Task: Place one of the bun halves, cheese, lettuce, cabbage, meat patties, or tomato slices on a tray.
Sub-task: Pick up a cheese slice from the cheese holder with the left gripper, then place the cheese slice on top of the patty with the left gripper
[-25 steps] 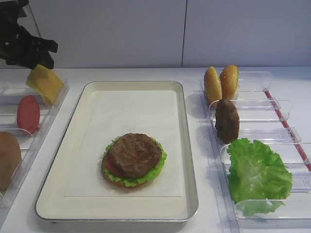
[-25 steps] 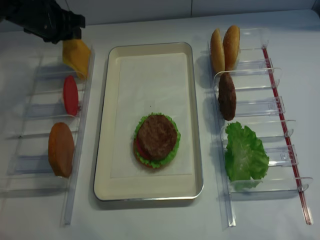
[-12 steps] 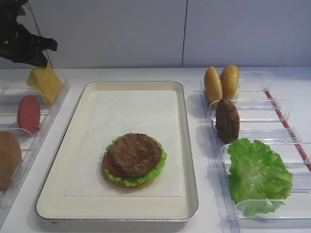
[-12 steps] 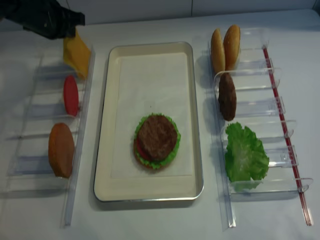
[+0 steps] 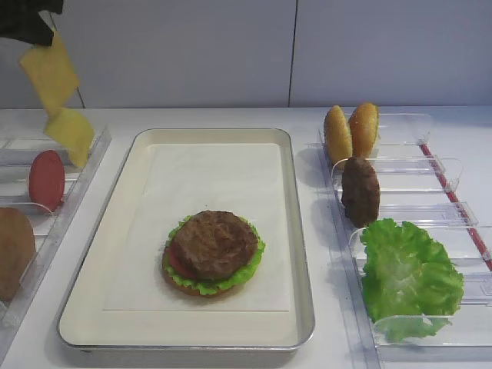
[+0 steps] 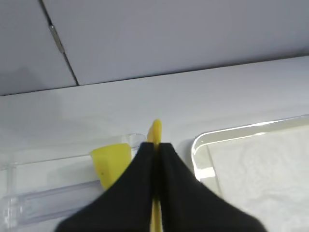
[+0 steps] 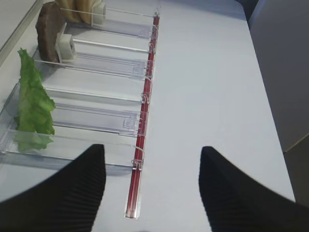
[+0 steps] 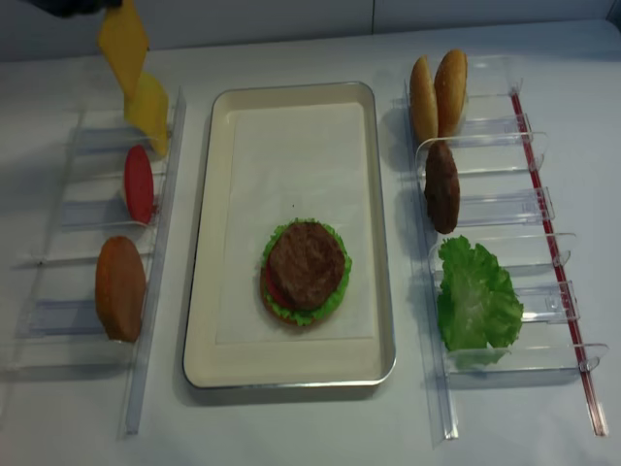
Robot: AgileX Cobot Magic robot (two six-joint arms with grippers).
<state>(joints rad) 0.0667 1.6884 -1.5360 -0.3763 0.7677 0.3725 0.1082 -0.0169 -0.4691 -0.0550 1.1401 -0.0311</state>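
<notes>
1. While clamped on a cheese slice (image 5: 49, 71), the left gripper (image 6: 156, 145) sits high at the far-left corner, mostly out of the high views; its fingers (image 6: 140, 166) are pressed together with the yellow edge between them in the left wrist view.
2. Held slice hangs tilted in the air above the left clear bins (image 8: 68, 209), clear of the counter (image 8: 291, 427).
3. Second cheese slice (image 5: 71, 134) stands in the far left bin, just below the held one; whether the two touch can't be told.
4. Tomato slice (image 5: 47, 179) stands on edge in the next bin nearer; a bun half (image 8: 120, 287) stands in the bin nearest the camera.
5. Tray (image 5: 296, 231) lies mid-counter between the two bin rows, paper liner inside.
6. On the tray, near end: stack with bun at the bottom, lettuce and a bit of tomato showing, meat patty (image 5: 214, 244) on top.
7. Right clear bins (image 8: 505, 209): two bun halves (image 5: 350, 131) upright side by side at the far end, a patty (image 5: 360, 191) on edge next, a lettuce leaf (image 5: 407, 277) nearest.
8. Right gripper (image 7: 152, 186) hovers over the counter beside the right bins, fingers (image 7: 72, 188) spread apart, nothing between them.
</notes>
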